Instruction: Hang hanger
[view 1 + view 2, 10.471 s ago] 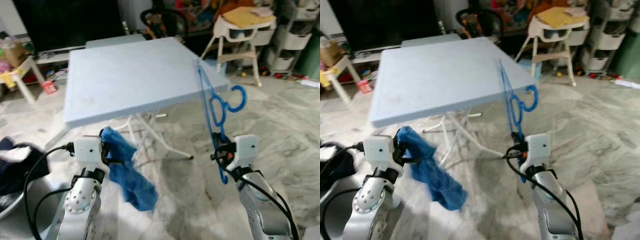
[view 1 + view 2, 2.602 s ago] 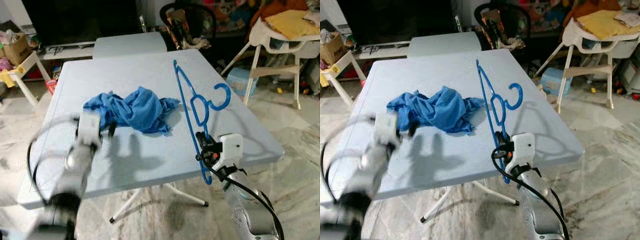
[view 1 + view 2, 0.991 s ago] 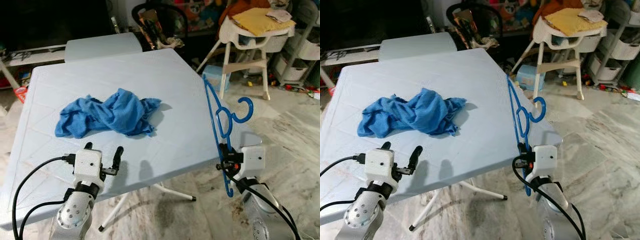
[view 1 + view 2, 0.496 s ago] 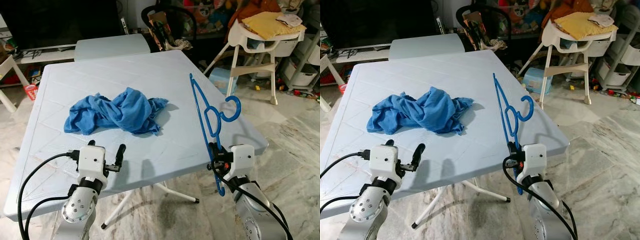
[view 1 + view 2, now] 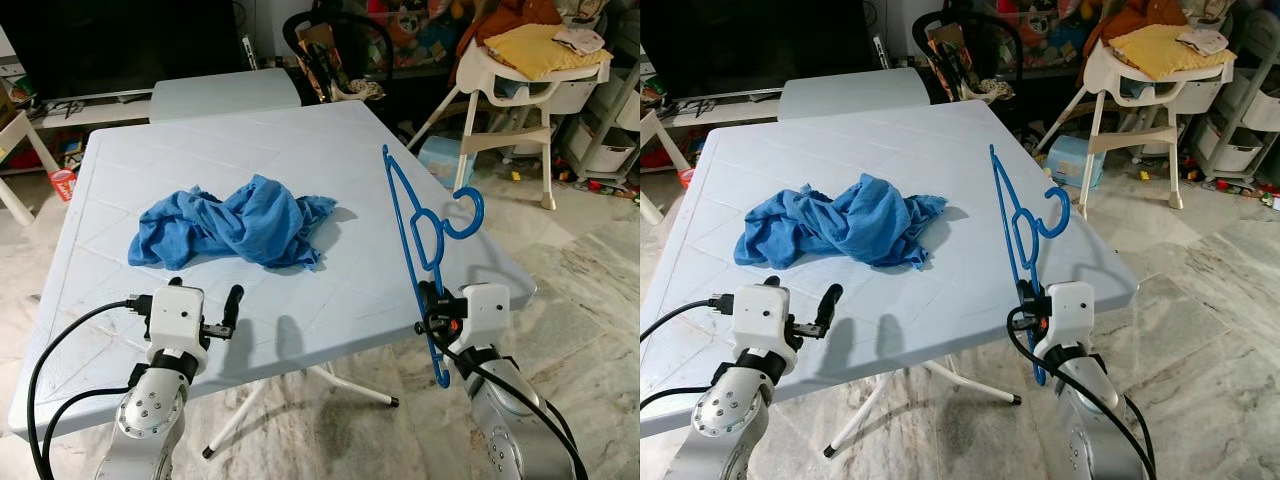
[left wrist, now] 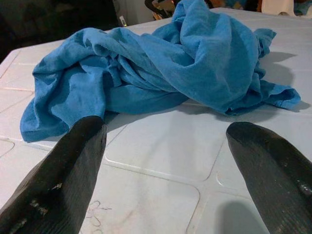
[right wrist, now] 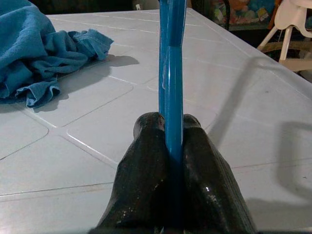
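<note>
A blue plastic hanger (image 5: 420, 232) stands upright at the right front corner of the pale blue table (image 5: 330, 150), its hook pointing right. My right gripper (image 5: 432, 322) is shut on the hanger's lower bar; the right wrist view shows both fingers (image 7: 146, 170) pressed against the blue bar (image 7: 171, 73). A crumpled blue cloth (image 5: 232, 222) lies loose in the middle of the table. My left gripper (image 5: 205, 302) hovers open over the table's front left part, just short of the cloth (image 6: 161, 63), with nothing between its fingers (image 6: 63, 180).
A smaller table (image 5: 225, 92) abuts the far edge. A white high chair (image 5: 520, 70) with yellow cloth stands at the back right, a black chair (image 5: 335, 45) behind, storage drawers (image 5: 622, 130) at far right. Marble floor (image 5: 580, 250) lies open to the right.
My left gripper has drifted slightly left and back over the table's front. The hanger stays upright in my right gripper, and the cloth lies where it was.
</note>
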`<state>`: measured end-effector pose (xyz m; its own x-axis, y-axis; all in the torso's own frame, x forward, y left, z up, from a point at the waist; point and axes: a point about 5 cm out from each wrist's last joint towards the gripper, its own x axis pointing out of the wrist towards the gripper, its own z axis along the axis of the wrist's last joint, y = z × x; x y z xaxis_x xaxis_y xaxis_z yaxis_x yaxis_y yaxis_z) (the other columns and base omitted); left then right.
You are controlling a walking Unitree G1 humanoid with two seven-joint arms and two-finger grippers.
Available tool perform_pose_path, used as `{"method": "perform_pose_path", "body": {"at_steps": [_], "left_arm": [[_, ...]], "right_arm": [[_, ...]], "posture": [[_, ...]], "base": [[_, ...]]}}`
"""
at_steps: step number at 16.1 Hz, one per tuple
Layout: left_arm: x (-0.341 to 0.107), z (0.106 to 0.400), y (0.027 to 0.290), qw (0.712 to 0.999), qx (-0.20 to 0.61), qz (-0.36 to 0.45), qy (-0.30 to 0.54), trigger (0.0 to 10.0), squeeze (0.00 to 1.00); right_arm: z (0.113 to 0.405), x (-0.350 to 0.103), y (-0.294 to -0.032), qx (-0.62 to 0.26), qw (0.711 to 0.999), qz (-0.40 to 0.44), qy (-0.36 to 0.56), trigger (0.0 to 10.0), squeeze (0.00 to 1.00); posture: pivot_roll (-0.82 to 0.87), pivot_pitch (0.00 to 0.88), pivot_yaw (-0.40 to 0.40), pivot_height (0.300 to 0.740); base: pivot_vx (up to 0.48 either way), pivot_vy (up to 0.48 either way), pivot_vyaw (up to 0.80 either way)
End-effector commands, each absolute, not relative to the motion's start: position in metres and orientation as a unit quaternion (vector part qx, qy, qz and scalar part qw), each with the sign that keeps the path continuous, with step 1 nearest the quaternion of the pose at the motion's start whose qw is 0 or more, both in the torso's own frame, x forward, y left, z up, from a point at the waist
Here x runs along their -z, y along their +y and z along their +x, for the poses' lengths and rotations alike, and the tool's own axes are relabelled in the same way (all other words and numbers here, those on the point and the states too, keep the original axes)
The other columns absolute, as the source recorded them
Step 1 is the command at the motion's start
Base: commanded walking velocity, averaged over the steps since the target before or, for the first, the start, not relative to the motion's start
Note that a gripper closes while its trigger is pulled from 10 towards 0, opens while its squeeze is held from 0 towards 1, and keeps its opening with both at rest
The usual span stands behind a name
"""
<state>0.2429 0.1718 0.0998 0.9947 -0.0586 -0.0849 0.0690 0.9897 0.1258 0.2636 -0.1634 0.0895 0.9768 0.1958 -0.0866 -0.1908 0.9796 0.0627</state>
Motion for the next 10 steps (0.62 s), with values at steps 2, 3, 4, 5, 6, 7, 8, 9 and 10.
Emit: {"method": "perform_pose_path", "body": {"at_steps": [2, 3, 4, 5, 6, 7, 8, 9, 10], "left_arm": [[-0.0982, 0.2451, 0.1719, 0.996, 0.031, 0.068, 0.048, 10.0, 0.0], [-0.0979, 0.2452, 0.1718, 0.996, 0.031, 0.068, 0.049, 10.0, 0.0], [-0.0976, 0.2452, 0.1711, 0.996, 0.033, 0.069, 0.05, 10.0, 0.0], [-0.0975, 0.2456, 0.1708, 0.996, 0.033, 0.069, 0.05, 10.0, 0.0], [-0.0976, 0.246, 0.1707, 0.996, 0.033, 0.069, 0.05, 10.0, 0.0], [-0.0979, 0.247, 0.1705, 0.996, 0.033, 0.069, 0.05, 10.0, 0.0], [-0.0982, 0.2476, 0.1702, 0.996, 0.033, 0.069, 0.049, 10.0, 0.0], [-0.0979, 0.248, 0.1691, 0.996, 0.033, 0.068, 0.05, 10.0, 0.0], [-0.0978, 0.2481, 0.1687, 0.996, 0.033, 0.068, 0.05, 10.0, 0.0]], "right_arm": [[0.2655, -0.0842, -0.1675, -0.089, 0.994, 0.032, 0.062, 10.0, 0.0], [0.2662, -0.0844, -0.1671, -0.089, 0.994, 0.032, 0.062, 10.0, 0.0], [0.2674, -0.0847, -0.1669, -0.089, 0.994, 0.032, 0.061, 10.0, 0.0], [0.2681, -0.085, -0.1666, -0.089, 0.994, 0.031, 0.06, 10.0, 0.0], [0.2686, -0.0852, -0.1666, -0.089, 0.994, 0.031, 0.06, 10.0, 0.0], [0.2693, -0.0855, -0.1669, -0.087, 0.994, 0.029, 0.059, 10.0, 0.0], [0.27, -0.0858, -0.1671, -0.087, 0.994, 0.028, 0.058, 10.0, 0.0], [0.2709, -0.0863, -0.1668, -0.087, 0.994, 0.021, 0.057, 10.0, 0.0], [0.271, -0.0863, -0.1664, -0.09, 0.994, 0.022, 0.058, 10.0, 0.0]], "posture": [[-0.06, 0.0, 0.048, 0.74], [-0.06, 0.0, 0.049, 0.74], [-0.06, 0.0, 0.048, 0.74], [-0.06, 0.0, 0.049, 0.74], [-0.06, 0.0, 0.049, 0.74], [-0.06, 0.0, 0.048, 0.74], [-0.06, 0.0, 0.048, 0.74], [-0.06, 0.0, 0.049, 0.74], [-0.06, 0.0, 0.049, 0.74]], "base": [[-0.124, 0.0, 0.0], [-0.255, 0.0, 0.0], [-0.255, 0.0, 0.0], [-0.255, 0.0, 0.0], [-0.255, 0.0, 0.0], [-0.255, 0.0, 0.0], [-0.255, 0.0, 0.0], [-0.255, 0.0, 0.0], [-0.262, 0.0, 0.0]]}}
